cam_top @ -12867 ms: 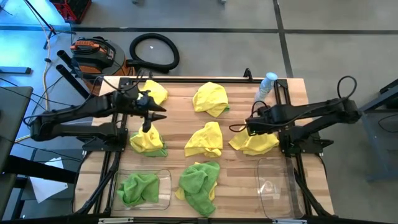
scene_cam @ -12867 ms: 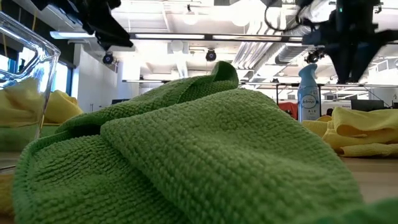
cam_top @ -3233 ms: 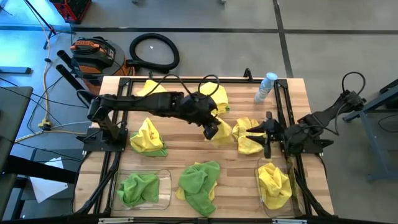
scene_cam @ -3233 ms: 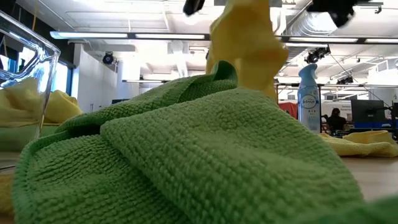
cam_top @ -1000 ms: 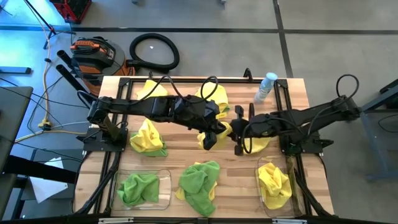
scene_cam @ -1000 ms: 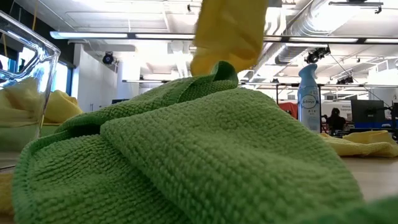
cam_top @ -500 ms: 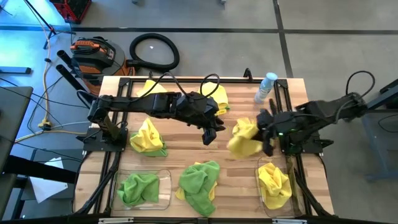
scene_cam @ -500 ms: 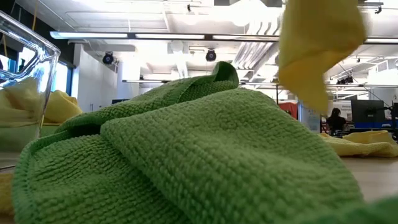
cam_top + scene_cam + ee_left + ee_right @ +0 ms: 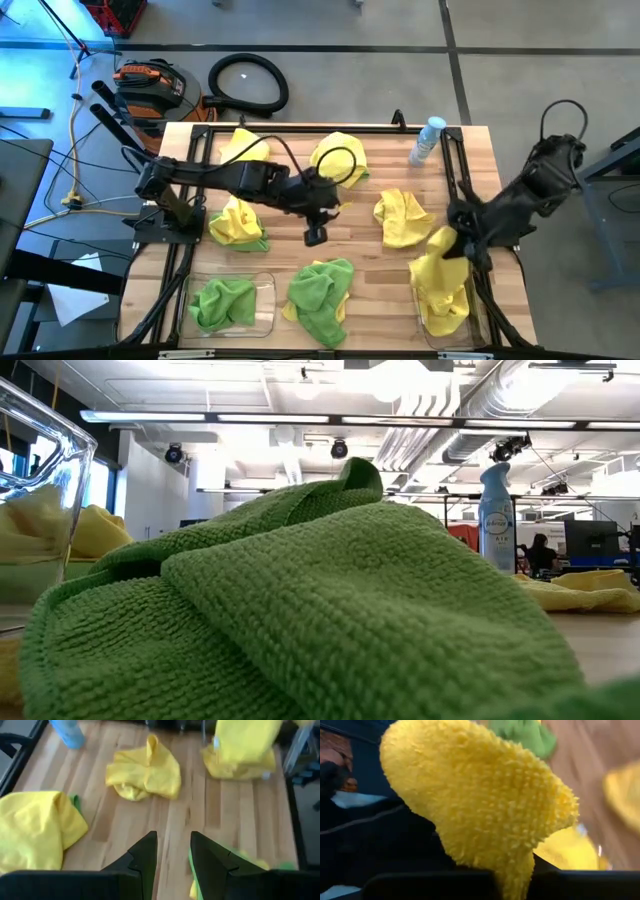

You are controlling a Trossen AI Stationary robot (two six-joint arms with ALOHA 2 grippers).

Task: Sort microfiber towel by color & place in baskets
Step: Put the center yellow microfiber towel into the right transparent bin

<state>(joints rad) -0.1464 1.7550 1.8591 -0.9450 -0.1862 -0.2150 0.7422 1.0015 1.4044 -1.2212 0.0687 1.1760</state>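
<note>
So the right gripper [image 9: 462, 240] is clamped on a yellow towel [image 9: 437, 262] and has it hanging right over the right-hand clear basket [image 9: 432, 322], which already has another yellow towel [image 9: 446, 305] sitting in it. In the right wrist view that held cloth fills most of the picture, pinched tight between the fingers. The left gripper [image 9: 314, 236] is out over the bare wood well to the left of that basket, fingers parted with nothing between them, roughly above the loose green towel [image 9: 320, 297] that's lying on the table. Farther left of that green one is the other clear basket [image 9: 266, 300] with a green towel [image 9: 222, 300] already inside. More yellow towels lie around on the table: one [image 9: 400, 216] just up-table from the right basket, one [image 9: 340, 158] near the far edge, one [image 9: 243, 147] at the far left corner, and one [image 9: 238, 222] just beyond the left basket. A spray bottle [image 9: 428, 138] with a blue cap stands at the far edge beyond the right basket.
</note>
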